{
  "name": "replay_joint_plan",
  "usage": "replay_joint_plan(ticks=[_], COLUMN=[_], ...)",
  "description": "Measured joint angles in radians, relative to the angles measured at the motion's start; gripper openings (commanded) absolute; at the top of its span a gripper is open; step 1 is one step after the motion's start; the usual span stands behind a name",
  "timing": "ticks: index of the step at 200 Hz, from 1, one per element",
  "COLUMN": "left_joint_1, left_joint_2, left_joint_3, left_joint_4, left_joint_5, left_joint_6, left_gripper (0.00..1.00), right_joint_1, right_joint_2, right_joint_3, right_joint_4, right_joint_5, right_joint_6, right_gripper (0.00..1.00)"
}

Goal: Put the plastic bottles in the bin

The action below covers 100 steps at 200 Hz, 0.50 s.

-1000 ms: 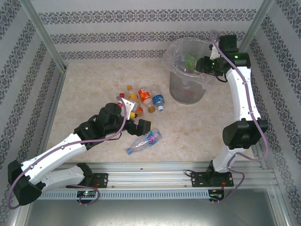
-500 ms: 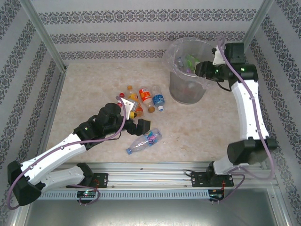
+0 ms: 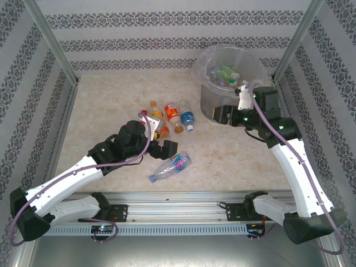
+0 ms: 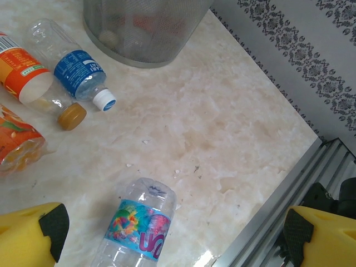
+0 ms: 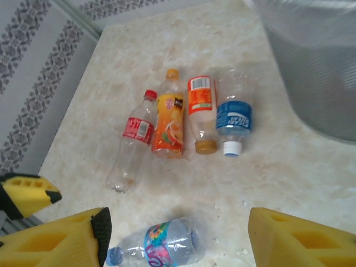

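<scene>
Several plastic bottles (image 3: 169, 117) lie in a loose cluster on the marble table left of the bin (image 3: 225, 83): a red-labelled one (image 5: 133, 139), an orange one (image 5: 168, 119), an orange-and-white one (image 5: 201, 108) and a blue-labelled one (image 5: 233, 119). A clear bottle with a multicoloured label (image 3: 171, 167) lies apart, nearer the front. My left gripper (image 3: 161, 138) hovers open just above and behind that bottle (image 4: 139, 228), nothing in it. My right gripper (image 3: 218, 115) hangs open and empty in front of the bin, above the table. More bottles rest inside the bin's clear bag.
Patterned walls enclose the table at the back and sides. An aluminium rail (image 3: 183, 197) runs along the near edge, seen also at the rail corner (image 4: 311, 183). The bin's mesh wall (image 4: 144, 28) stands right of the bottle cluster.
My right arm has pulled back from over the bin and moved out in front of it, jaws spreading wider. The left arm and the bottles on the table have not moved.
</scene>
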Motion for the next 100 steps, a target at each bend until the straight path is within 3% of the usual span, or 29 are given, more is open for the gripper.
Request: replay_joint_plan(ticks=[45,100], left_joint_1=[0.0,0.0], left_joint_2=[-0.062,-0.078], left_joint_3=[-0.002,-0.019], left_joint_4=[-0.005,0.015], left_joint_5=[0.03,0.034], left_joint_6=[0.011,0.001], left_gripper=[1.0,1.0], right_joint_1=[0.127,0.229], right_joint_2=[-0.01,0.152], right_joint_3=[-0.164,-0.243], right_joint_4=[0.087,0.203], right_joint_5=[0.082,0.176], right_joint_6=[0.018,0.016], right_gripper=[0.66,0.62])
